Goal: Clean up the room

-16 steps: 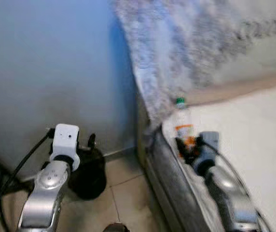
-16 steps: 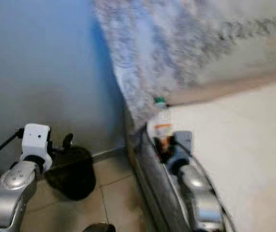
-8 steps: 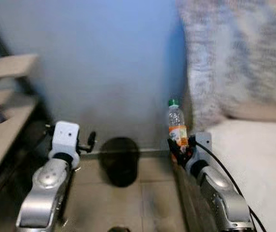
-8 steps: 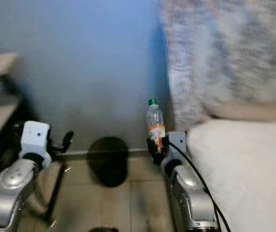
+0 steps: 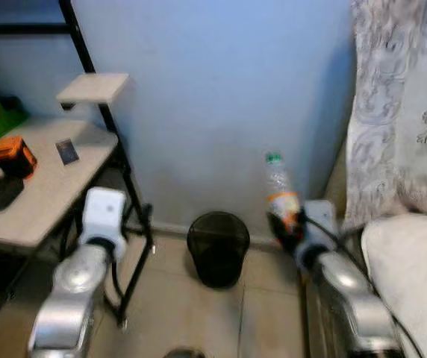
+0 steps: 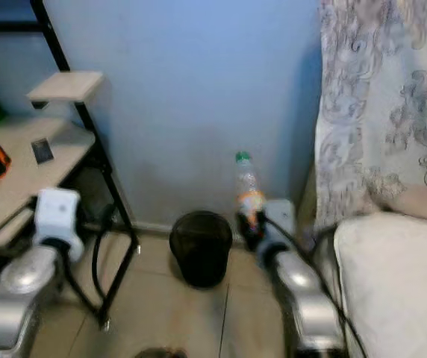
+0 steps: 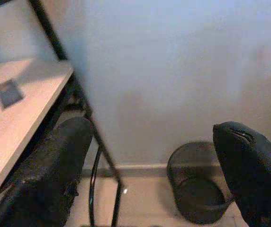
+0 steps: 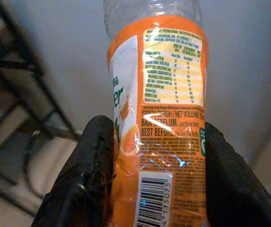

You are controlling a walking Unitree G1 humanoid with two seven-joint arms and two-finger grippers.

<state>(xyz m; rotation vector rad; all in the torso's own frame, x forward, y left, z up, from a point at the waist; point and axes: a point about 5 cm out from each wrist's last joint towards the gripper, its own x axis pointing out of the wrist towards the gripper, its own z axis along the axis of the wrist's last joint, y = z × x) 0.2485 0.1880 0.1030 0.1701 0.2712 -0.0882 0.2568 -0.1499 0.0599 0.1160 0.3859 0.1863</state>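
Observation:
My right gripper [image 5: 286, 224] is shut on a clear plastic bottle [image 5: 279, 190] with a green cap and an orange label, held upright in front of the blue wall. In the right wrist view the bottle [image 8: 159, 118] sits between both black fingers [image 8: 90, 175]. A black mesh waste bin [image 5: 216, 248] stands on the tiled floor against the wall, to the left of the bottle and lower. My left gripper [image 7: 154, 170] is open and holds nothing; it points toward the wall, with the bin [image 7: 197, 182] showing beyond its fingers [image 7: 55, 175].
A black-framed shelf unit with light wooden boards [image 5: 42, 186] stands at the left, carrying an orange object [image 5: 12, 153] and a small dark card [image 5: 67, 151]. A patterned curtain [image 5: 400, 104] hangs at the right above a white mattress [image 5: 415, 261]. The floor is beige tile.
The camera has swung left: the mattress and curtain slid to the right, and the shelf unit came into view. The bottle stays in my right gripper. The bin now sits more central.

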